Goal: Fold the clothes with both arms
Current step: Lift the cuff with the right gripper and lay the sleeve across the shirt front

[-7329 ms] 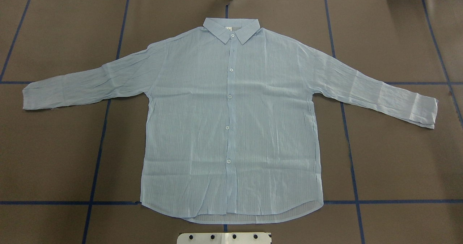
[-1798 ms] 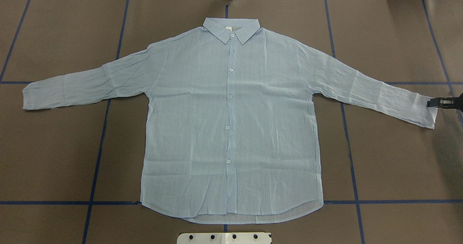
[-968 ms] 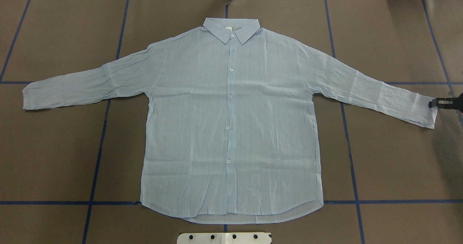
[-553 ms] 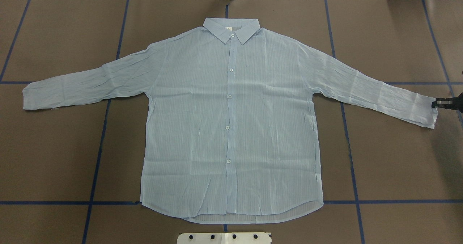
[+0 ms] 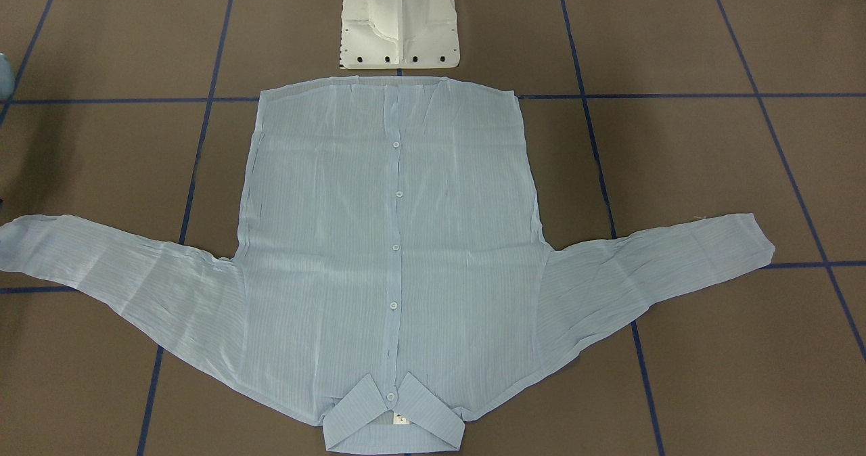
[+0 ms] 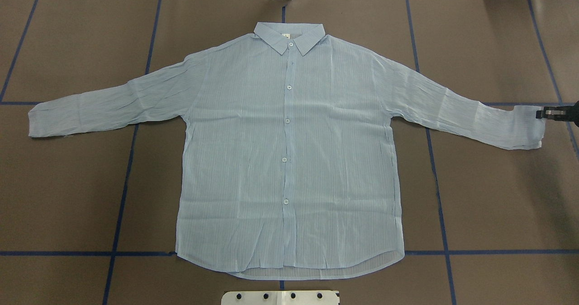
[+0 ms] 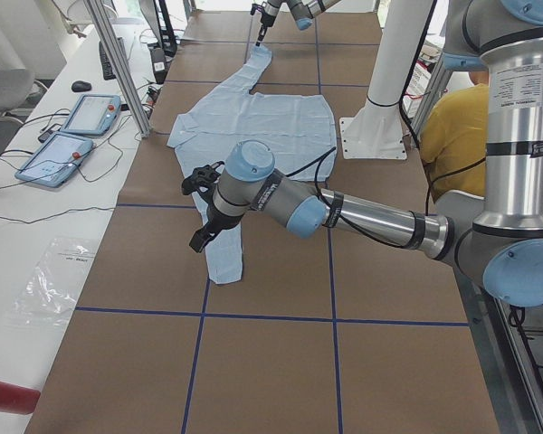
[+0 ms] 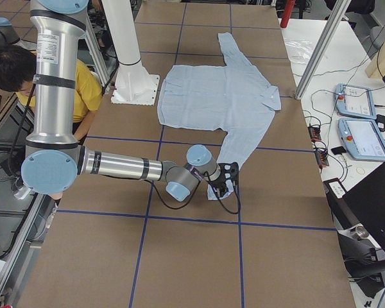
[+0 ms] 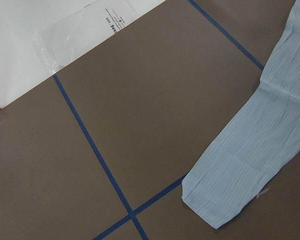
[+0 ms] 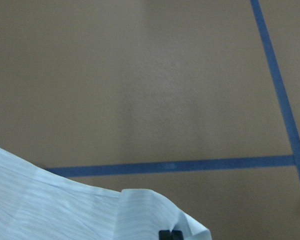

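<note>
The pale-blue striped shirt (image 6: pixel 289 160) lies flat and buttoned on the brown table, collar at the far side and both sleeves spread out. My right gripper (image 6: pixel 543 114) is shut on the cuff of the right sleeve (image 6: pixel 520 126) and holds its edge slightly raised. The right wrist view shows that cuff (image 10: pixel 140 215) with a black fingertip (image 10: pixel 170 235) on it. My left gripper (image 7: pixel 199 208) hovers over the left sleeve (image 7: pixel 224 253) near its cuff. It shows only in the left side view, so I cannot tell whether it is open. The left wrist view shows the left cuff (image 9: pixel 215 200) lying flat.
The white pedestal base (image 5: pixel 399 23) stands just in front of the shirt's hem. A person in yellow (image 7: pixel 452 127) sits beside the robot. Teach pendants (image 7: pixel 72 131) and a plastic bag (image 7: pixel 54 280) lie on the white side table. Blue tape lines (image 6: pixel 122 196) cross the brown surface.
The right gripper came in to the right cuff, shut on it, and has now drawn it toward the table's far side. The rest of the shirt has not moved.
</note>
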Robot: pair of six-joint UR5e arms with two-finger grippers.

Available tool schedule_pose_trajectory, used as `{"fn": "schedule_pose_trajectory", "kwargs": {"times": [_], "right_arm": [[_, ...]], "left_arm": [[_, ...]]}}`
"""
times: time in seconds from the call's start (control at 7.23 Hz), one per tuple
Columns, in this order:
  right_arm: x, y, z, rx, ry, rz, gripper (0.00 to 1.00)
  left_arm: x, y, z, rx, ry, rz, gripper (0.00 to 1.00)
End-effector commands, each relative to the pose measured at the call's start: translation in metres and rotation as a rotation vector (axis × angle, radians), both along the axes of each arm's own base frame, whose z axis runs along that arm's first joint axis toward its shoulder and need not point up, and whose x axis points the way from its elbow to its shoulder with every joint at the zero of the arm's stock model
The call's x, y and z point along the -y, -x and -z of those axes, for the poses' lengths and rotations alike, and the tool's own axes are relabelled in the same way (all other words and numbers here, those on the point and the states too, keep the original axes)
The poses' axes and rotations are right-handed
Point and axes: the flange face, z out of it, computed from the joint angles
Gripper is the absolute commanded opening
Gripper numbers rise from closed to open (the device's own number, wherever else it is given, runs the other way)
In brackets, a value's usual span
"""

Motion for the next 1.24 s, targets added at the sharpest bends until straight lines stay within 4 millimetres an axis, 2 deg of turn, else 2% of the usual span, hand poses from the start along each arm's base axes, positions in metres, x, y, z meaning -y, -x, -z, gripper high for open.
{"fn": "schedule_pose_trajectory", "kwargs": {"times": [0.0, 0.14, 0.28, 0.41, 0.69, 0.83, 0.97, 1.11], "right_arm": [[0.010, -0.008, 0.105, 0.032, -0.025, -0.039, 0.00], [0.014, -0.006, 0.180, 0.086, 0.023, -0.110, 0.00], [0.028, 0.013, 0.247, 0.135, 0.044, -0.153, 0.00], [0.043, 0.069, 0.302, 0.164, 0.055, -0.180, 0.00], [0.044, 0.222, 0.421, 0.141, 0.087, -0.296, 0.00], [0.032, 0.270, 0.444, 0.159, 0.081, -0.311, 0.00], [0.018, 0.297, 0.459, 0.178, 0.010, -0.326, 0.00], [0.010, 0.340, 0.466, 0.232, -0.070, -0.346, 0.00]], "left_arm": [[0.000, 0.000, -0.001, 0.000, 0.002, 0.000, 1.00], [0.000, 0.000, 0.000, 0.000, 0.000, 0.000, 1.00], [0.000, 0.000, -0.001, 0.000, 0.002, 0.000, 1.00], [0.000, 0.000, -0.001, 0.000, 0.002, 0.000, 1.00], [0.001, 0.000, -0.001, 0.000, 0.002, 0.000, 1.00], [0.001, 0.000, -0.001, -0.001, 0.003, 0.001, 1.00], [0.001, 0.000, -0.001, -0.001, 0.003, 0.001, 1.00], [0.001, 0.000, -0.001, -0.001, 0.003, 0.001, 1.00]]}}
